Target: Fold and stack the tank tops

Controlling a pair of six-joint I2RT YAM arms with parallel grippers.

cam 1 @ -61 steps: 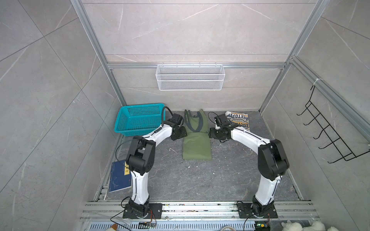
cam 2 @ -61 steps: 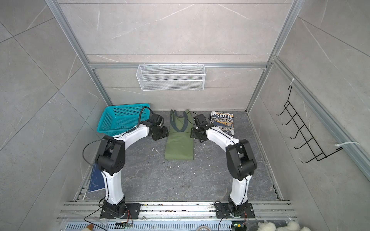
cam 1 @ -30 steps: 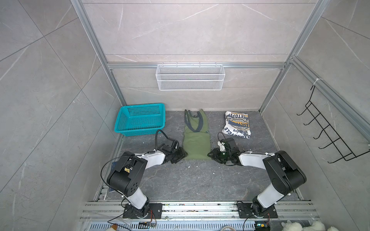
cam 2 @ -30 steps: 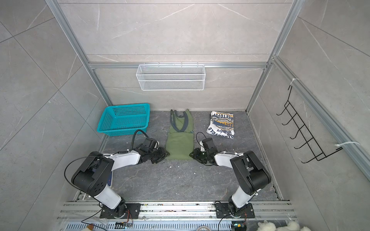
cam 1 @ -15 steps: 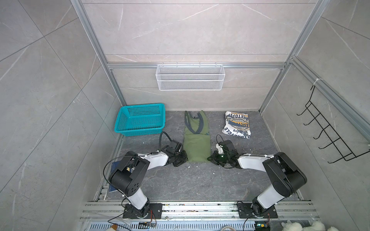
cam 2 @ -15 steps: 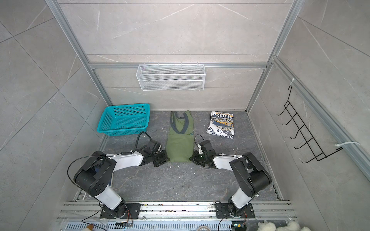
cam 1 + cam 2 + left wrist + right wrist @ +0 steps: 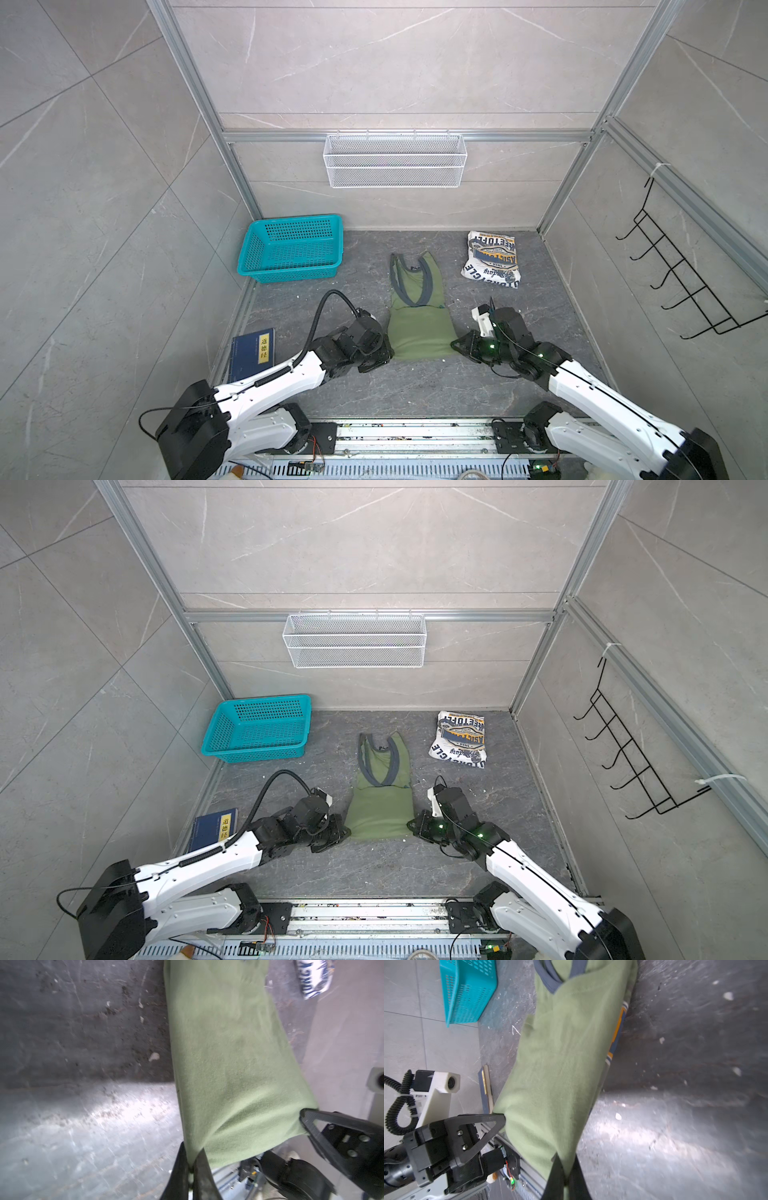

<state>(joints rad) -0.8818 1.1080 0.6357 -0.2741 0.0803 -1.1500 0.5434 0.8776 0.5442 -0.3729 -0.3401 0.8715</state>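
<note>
Top views: I read the scene from left to right; both arms reach in low from the near edge.
Book: a dark blue book (image 7: pixel 253 353) lies at the near left, well apart from the cloth. I leave it alone.
Basket: a teal basket (image 7: pixel 291 249) sits at the far left, away from the work.
Left gripper: the left gripper (image 7: pixel 191 1164) is clamped on the near left corner of the hem. In the left wrist view I see cloth bunched between its tips.
Green tank top: the green tank top (image 7: pixel 417 332) lies in the middle, folded lengthwise into a narrow strip. Its grey straps point far and its hem is near. In the right wrist view, a sliver of navy-yellow print peeks from under its right edge.
Right gripper: the right gripper (image 7: pixel 565 1167) is pinched shut on the near right corner of the hem, opposite its partner.
White tank top: the white tank top (image 7: pixel 492 259) rests at the far right as a folded packet, print up, well apart from the green one.
Step in hand: I judge this to be the start of the crosswise fold, with both hem corners secured.
Next move: I would lift both corners evenly and carry the hem far over the strap end without skewing it. The stacking with the white packet comes after that.
</note>
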